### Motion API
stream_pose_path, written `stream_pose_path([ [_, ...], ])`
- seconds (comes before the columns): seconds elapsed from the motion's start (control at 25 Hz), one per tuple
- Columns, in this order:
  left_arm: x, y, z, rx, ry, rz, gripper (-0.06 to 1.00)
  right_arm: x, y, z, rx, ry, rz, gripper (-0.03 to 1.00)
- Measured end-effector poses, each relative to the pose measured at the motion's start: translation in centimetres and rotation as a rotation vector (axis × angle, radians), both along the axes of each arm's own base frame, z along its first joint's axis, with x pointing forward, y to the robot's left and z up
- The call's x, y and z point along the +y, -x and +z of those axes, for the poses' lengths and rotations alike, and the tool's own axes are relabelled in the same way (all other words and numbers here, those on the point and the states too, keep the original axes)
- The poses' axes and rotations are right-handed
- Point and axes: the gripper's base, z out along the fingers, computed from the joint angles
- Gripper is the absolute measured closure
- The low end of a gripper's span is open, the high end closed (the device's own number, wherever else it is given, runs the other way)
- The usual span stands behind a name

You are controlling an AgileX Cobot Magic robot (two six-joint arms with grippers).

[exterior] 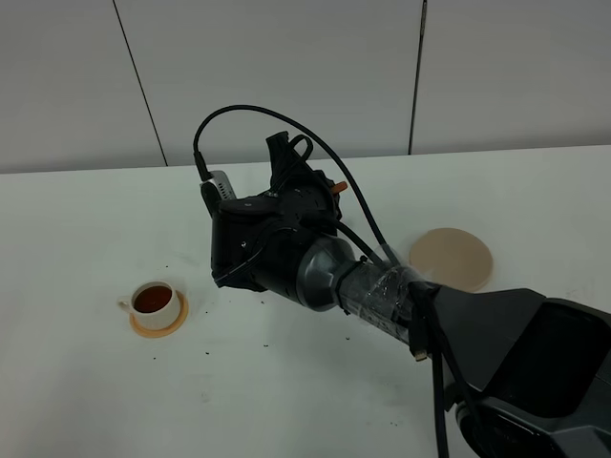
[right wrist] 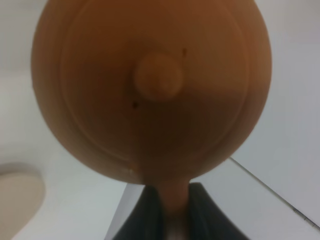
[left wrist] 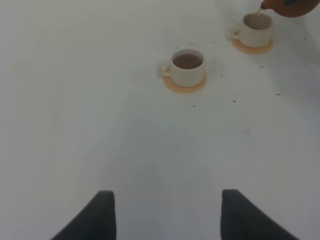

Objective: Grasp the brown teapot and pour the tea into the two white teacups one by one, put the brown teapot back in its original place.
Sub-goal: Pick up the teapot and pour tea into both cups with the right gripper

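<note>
The right gripper point(right wrist: 172, 212) was clamped on the handle of the brown teapot point(right wrist: 150, 90), spout straight ahead of it, tipped over the 2nd teacup point(left wrist: 257, 31), tea point(left wrist: 258, 21) running in. The left gripper point(left wrist: 167, 215), jaws apart, hung farther off.

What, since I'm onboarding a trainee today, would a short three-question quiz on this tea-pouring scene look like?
1. True or false: the brown teapot stands on the beige coaster.
2. The right gripper is: A open; B shut on the teapot's handle; C shut on nothing.
3. Fill in: in the left wrist view, the spout tips over the ___ teacup.
Key: 1 false; 2 B; 3 farther teacup.
</note>
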Motion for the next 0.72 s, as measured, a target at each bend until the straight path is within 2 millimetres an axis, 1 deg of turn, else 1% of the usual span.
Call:
stream_pose_path([
  [0.4,0.00,0.00,0.00,0.000,0.000,0.000,0.41,-0.65,-0.62,0.00,0.005,0.017,-0.004,0.88],
  [0.72,0.00,0.00,0.00,0.000,0.000,0.000,0.41,-0.59,-0.63,0.00,0.009,0.030,0.012,0.88],
])
